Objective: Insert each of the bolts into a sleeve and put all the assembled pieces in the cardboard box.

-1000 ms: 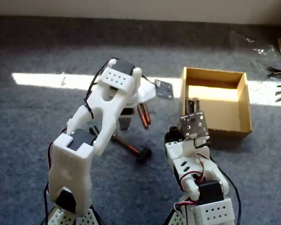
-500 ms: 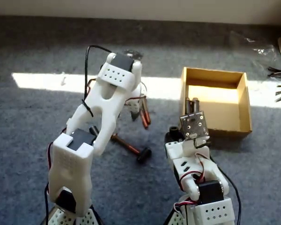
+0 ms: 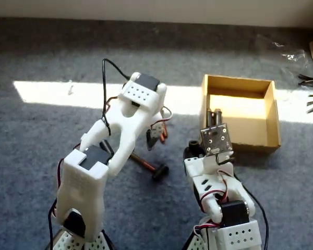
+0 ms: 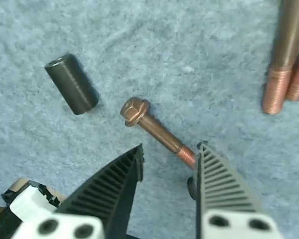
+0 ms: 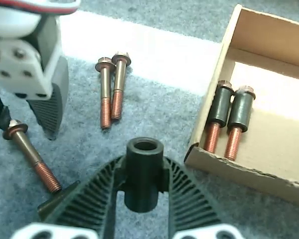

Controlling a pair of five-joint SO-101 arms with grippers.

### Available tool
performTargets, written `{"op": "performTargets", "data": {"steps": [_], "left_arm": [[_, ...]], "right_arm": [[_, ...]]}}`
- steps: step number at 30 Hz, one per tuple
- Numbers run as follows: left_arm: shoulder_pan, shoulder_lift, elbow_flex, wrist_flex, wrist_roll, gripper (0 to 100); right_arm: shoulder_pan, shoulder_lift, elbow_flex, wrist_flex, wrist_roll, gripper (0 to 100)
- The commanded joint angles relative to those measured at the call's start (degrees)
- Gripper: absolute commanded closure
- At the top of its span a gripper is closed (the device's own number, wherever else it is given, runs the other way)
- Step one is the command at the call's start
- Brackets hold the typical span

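Note:
My left gripper [image 4: 169,149] is open and hangs over a copper bolt [image 4: 157,130] lying on the grey carpet, its fingers on either side of the threaded end. A loose black sleeve [image 4: 71,83] lies just past the bolt's head. Two more bolts [image 5: 111,89] lie side by side nearby. My right gripper [image 5: 144,164] is shut on an upright black sleeve [image 5: 144,172], close to the cardboard box [image 5: 249,177]. Two assembled pieces [image 5: 227,119] lie inside the box. In the high view the left gripper [image 3: 152,136] is left of the box [image 3: 274,114], and the right gripper [image 3: 194,151] is in front of it.
A second dark sleeve [image 3: 160,171] lies by the bolt's threaded end. Black tools [image 3: 310,80] and a clear plastic wrapper [image 3: 281,49] lie at the far right. A sunlit stripe crosses the carpet behind the arms.
The left arm has swung right and nearer, turning its gripper downward over the lying bolt. The right arm has kept still with its sleeve.

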Motion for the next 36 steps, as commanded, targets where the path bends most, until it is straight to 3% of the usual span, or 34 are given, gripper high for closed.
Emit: {"op": "performTargets", "data": {"steps": [1,13,22,29,36], "left_arm": [[-0.1,-3.7,0.2,0.6,1.1,83],[-1.9,-4.1,1.5,0.7,1.1,83],[-0.2,-21.4,5.0,0.4,0.8,83],[-1.0,-22.5,12.9,0.2,1.1,83],[-2.0,-23.1,24.3,-14.2,1.5,83]], "right_arm": [[-0.3,-0.6,-0.5,-2.0,0.7,99.4],[-0.3,-0.6,-0.4,-2.0,0.7,99.4],[-0.3,-0.6,-0.4,-2.0,0.7,99.4],[-0.3,-0.6,-0.4,-2.0,0.7,99.4],[-0.3,-0.6,-0.4,-2.0,0.7,99.4]]}}
